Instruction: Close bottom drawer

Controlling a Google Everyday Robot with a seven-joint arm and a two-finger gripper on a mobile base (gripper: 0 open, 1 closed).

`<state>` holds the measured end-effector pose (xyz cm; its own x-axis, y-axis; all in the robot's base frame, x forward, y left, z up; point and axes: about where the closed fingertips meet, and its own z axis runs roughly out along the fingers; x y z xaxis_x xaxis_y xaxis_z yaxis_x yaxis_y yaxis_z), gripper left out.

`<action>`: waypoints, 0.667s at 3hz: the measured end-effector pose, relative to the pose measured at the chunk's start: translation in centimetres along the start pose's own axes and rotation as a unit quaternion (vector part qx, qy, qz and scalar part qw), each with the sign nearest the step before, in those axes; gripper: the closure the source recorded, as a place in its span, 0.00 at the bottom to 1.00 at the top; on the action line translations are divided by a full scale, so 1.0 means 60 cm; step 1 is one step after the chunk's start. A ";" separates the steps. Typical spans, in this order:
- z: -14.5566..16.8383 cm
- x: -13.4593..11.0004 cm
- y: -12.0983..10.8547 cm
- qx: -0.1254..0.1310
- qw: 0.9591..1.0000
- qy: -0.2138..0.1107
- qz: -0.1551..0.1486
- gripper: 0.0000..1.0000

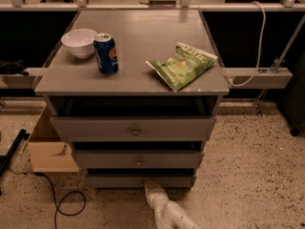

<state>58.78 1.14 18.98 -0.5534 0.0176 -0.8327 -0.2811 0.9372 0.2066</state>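
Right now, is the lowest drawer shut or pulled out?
Pulled out a little, it seems: a dark gap shows above the front of the bottom drawer. The gripper is at that front, near the middle.

Item: slim grey flat-fronted bottom drawer (114, 181)
Place: I see it lowest in the grey cabinet (209, 128), just above the floor (248, 175).
Pose: front level, with a dark gap above it.
Gripper: white gripper (152, 190) at the front's lower middle.

Robotics test lab: grey drawer bench (143, 42) on speckled floor (252, 175), metal rail frame (119, 6) behind, trailing cable (260, 32), cardboard box (50, 151), white robot claw (151, 189) low at the bench's front foot.
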 end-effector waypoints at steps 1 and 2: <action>0.000 0.000 0.000 0.000 1.000 0.000 0.000 0.81; 0.000 0.000 0.000 0.000 1.000 0.000 0.000 0.58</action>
<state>58.78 1.14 18.98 -0.5534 0.0176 -0.8327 -0.2811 0.9372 0.2066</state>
